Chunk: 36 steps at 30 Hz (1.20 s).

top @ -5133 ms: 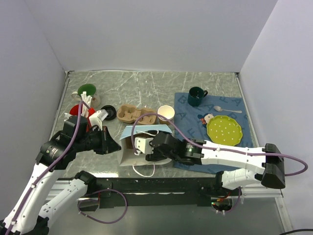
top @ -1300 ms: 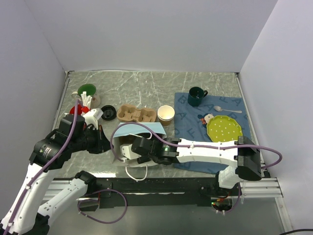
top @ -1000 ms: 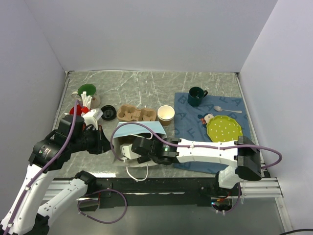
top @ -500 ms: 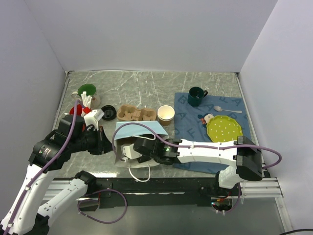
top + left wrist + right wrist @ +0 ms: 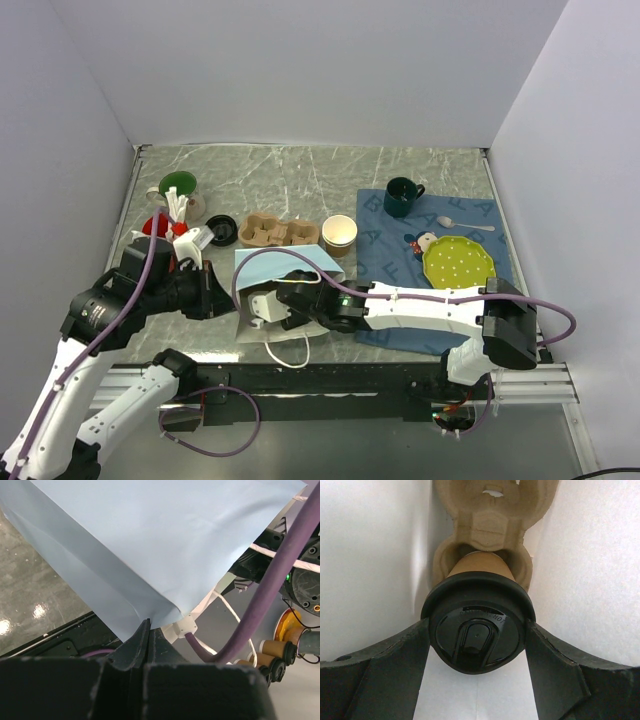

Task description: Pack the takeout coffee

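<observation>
The takeout coffee (image 5: 477,630), a tan paper cup with a black lid, lies inside the light blue paper bag (image 5: 285,262). Its base rests in a pulp carrier (image 5: 492,500) deep in the bag. My right gripper (image 5: 477,632) reaches into the bag's mouth. Its two dark fingers (image 5: 395,660) press on either side of the lid, so it is shut on the cup. In the top view the cup is hidden by the bag. My left gripper (image 5: 147,625) is shut on the bag's blue edge (image 5: 150,540), holding it at the left (image 5: 222,298).
An open tan cup without a lid (image 5: 339,231), a second pulp carrier (image 5: 275,231) and a loose black lid (image 5: 221,229) sit behind the bag. A dark green mug (image 5: 401,196), spoon (image 5: 465,224) and green dotted plate (image 5: 458,264) lie on the blue cloth (image 5: 385,245). Red cup (image 5: 155,226) at left.
My right gripper has moved a little further left into the bag with the cup. The bag's blue side has shifted slightly. The left gripper keeps its hold.
</observation>
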Each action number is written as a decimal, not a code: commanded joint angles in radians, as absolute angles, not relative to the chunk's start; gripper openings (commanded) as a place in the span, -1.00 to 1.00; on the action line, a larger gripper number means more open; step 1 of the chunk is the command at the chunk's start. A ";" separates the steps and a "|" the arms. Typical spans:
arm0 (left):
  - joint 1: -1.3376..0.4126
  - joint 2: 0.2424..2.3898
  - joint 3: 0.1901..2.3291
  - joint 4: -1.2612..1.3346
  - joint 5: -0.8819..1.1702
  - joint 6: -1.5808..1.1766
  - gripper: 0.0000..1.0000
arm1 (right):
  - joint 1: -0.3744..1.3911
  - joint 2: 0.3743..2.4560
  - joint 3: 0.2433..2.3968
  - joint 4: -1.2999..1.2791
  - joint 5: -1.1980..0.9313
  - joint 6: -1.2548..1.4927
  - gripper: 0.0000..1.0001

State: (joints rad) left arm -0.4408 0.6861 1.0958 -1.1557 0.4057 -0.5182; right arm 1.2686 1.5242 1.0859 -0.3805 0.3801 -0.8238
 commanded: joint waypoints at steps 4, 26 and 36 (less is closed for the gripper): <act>-0.442 0.667 1.097 -1.141 0.456 -0.560 -0.98 | 1.255 1.529 1.063 -0.304 0.362 -0.815 -0.12; -0.440 0.675 1.106 -1.144 0.451 -0.566 -0.98 | 1.244 1.577 1.112 -0.350 0.330 -0.762 0.37; -0.440 0.676 1.100 -1.140 0.466 -0.575 -0.98 | 1.243 1.626 1.126 -0.290 0.411 -0.739 0.27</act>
State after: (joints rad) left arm -0.4408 0.6777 1.0924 -1.1549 0.4175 -0.5453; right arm 1.2541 1.5867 1.0962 -0.3222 0.3920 -0.7891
